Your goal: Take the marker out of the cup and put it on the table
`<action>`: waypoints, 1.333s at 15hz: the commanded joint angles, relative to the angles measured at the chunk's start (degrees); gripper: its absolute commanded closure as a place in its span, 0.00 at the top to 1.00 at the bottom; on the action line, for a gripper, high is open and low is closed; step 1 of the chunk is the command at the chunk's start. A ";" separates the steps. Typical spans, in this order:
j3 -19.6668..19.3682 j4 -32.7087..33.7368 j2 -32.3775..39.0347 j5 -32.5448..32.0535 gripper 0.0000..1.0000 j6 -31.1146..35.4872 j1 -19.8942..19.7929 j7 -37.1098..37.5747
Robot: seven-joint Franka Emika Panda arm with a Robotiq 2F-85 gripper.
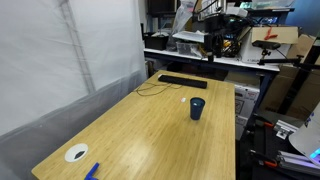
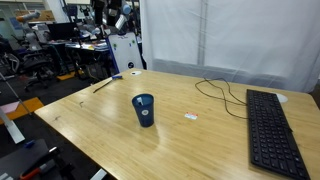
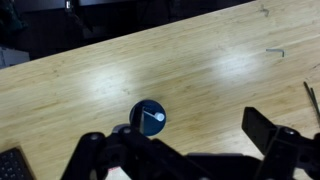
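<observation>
Black Robotiq gripper (image 3: pixel 172 138) wide open, empty, above navy cylindrical cup (image 3: pixel 141 108); centre over white-tipped dark marker (image 3: pixel 158 117) inside; descend straight, avoid rim.

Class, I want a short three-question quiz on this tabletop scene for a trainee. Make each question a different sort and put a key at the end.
1. True or false: the marker already lies flat on the table.
2. In an exterior view, which long black thing lies on the table beyond the cup? A. a keyboard B. a laptop C. a tray
3. Fill in: in the wrist view the gripper stands ___, holding nothing.
Key: 1 false, its whitish end shows inside the cup; 2 A; 3 open.
</observation>
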 commanded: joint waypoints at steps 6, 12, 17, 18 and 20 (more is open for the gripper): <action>-1.05 -1.55 1.54 3.66 1.00 2.83 -2.06 9.38; -1.77 -2.49 2.69 9.59 1.00 6.28 -2.66 14.94; -2.53 -5.15 4.83 15.34 1.00 12.82 -3.57 24.80; -2.64 -5.78 5.16 16.21 1.00 14.52 -3.74 26.83; -2.98 -7.01 5.63 17.52 1.00 17.80 -3.98 30.98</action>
